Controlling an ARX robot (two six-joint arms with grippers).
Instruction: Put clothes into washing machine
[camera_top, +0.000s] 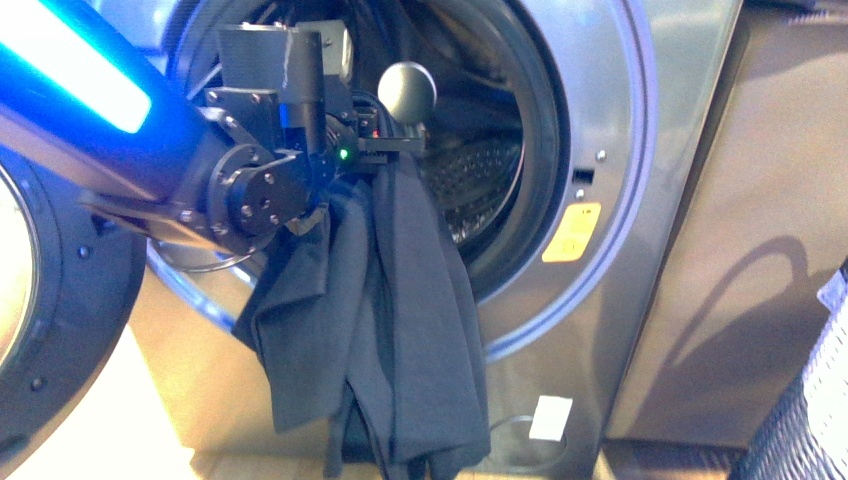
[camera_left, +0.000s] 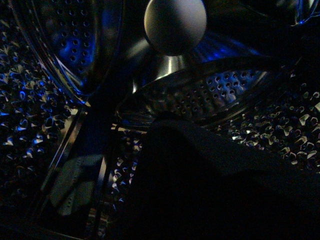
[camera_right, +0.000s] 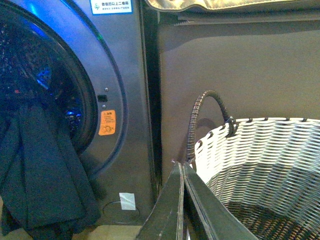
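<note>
At the porthole of the washing machine (camera_top: 640, 150), my left gripper (camera_top: 392, 150) grips the clothes (camera_top: 400, 320), most hanging outside. I should reach deeper into the drum (camera_top: 480, 170) before letting go. Right gripper (camera_right: 181, 172) closed, empty.

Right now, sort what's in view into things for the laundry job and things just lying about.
Job: navy garment, hanging from the shut left gripper; silver front-loading washing machine, its perforated drum.
Lying about: white wicker basket; grey-brown cabinet; beige cloth on top of it; right gripper, shut, holding nothing.
</note>
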